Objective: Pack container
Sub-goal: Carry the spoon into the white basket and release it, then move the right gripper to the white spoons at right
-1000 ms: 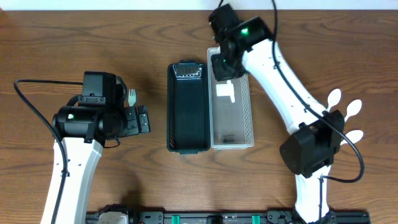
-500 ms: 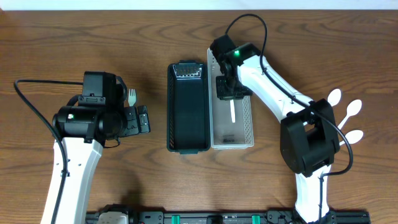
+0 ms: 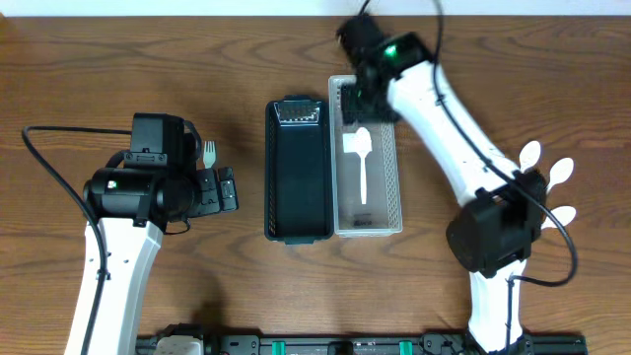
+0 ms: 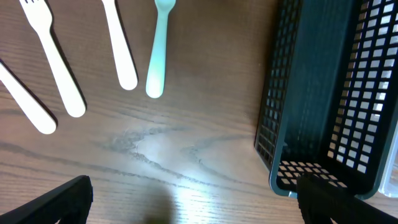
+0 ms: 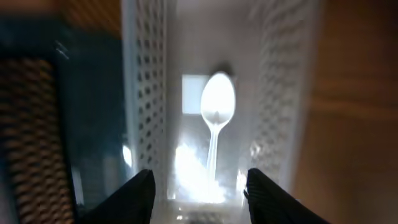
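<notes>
**Spoon released into the white basket**

A white spoon (image 3: 361, 168) is now seen lying loose on the floor of the white basket (image 3: 396, 187), its bowl toward the far end and its handle toward the near end. Half a second ago it was covered by the right hand (image 3: 360, 104), which was then low inside the basket. That hand has since been drawn back and up to the basket's far end. In the right wrist view its fingers (image 5: 134, 199) are spread apart with nothing between them, and the spoon is seen clear of them, so the release is judged complete.

The black basket (image 3: 299, 187), just beside the white one, appears empty. Three more white spoons (image 3: 558, 174) are left on the desk (image 3: 197, 59) by the right arm's base.

The left hand (image 3: 229, 189) has not been moved. Its fingers are held apart and empty, over bare desk near the black basket. A teal fork (image 4: 158, 50) and white forks (image 4: 53, 56) are left beyond it, untouched.

One item is thus packed. The larger part of the task is judged still to be done.
</notes>
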You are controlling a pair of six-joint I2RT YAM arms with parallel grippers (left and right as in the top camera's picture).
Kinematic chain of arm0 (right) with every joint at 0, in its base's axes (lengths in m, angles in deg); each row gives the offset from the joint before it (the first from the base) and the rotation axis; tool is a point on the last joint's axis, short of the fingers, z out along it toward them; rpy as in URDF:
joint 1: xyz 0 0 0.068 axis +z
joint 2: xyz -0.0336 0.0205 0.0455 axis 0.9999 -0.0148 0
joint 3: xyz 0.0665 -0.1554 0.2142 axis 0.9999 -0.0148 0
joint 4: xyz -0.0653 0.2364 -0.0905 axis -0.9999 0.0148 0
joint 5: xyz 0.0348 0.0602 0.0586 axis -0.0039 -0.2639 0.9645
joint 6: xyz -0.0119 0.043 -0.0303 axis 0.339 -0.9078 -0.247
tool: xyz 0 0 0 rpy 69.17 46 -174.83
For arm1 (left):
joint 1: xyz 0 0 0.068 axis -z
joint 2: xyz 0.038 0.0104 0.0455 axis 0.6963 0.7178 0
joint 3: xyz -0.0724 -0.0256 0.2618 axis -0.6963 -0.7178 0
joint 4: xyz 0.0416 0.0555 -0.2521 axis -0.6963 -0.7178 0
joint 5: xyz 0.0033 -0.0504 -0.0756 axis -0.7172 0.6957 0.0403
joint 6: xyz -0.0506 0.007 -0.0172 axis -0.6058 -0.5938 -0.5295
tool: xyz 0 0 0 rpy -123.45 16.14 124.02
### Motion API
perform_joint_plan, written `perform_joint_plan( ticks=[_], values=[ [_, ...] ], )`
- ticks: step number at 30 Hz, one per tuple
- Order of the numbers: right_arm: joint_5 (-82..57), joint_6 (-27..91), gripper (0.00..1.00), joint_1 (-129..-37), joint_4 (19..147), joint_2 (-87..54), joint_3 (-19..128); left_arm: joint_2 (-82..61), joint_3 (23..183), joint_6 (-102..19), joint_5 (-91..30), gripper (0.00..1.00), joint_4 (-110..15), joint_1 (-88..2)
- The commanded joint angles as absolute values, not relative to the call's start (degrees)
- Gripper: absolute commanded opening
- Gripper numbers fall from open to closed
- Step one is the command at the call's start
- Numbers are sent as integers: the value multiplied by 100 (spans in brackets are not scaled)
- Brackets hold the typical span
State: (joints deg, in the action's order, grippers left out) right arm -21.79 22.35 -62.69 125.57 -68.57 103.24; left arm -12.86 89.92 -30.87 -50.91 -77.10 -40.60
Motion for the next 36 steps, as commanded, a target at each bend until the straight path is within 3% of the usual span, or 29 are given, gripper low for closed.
perform_joint_plan(
  ticks=[1,8,16,24,36],
  values=[
    [-2603,1979,51,-6816,13049,-6817,11458,-1286,9093,-3050,-5163,98,-7725,-4064],
    [-3201,1033,56,-8479,14218,-6804,12385,-1286,9093,-3050,-5165,98,-7725,-4064],
    [-3059,1487,60,-9830,13705,-6809,10578,-1286,9093,-3050,-5165,98,-7723,-4064],
    [-2753,2082,60,-10313,12435,-6809,8615,-1286,9093,-3050,-5318,98,-7723,-4064],
    [-2439,3002,61,-10616,11130,-6809,7327,-1286,9093,-3052,-5316,98,-7725,-4064]
  ],
)
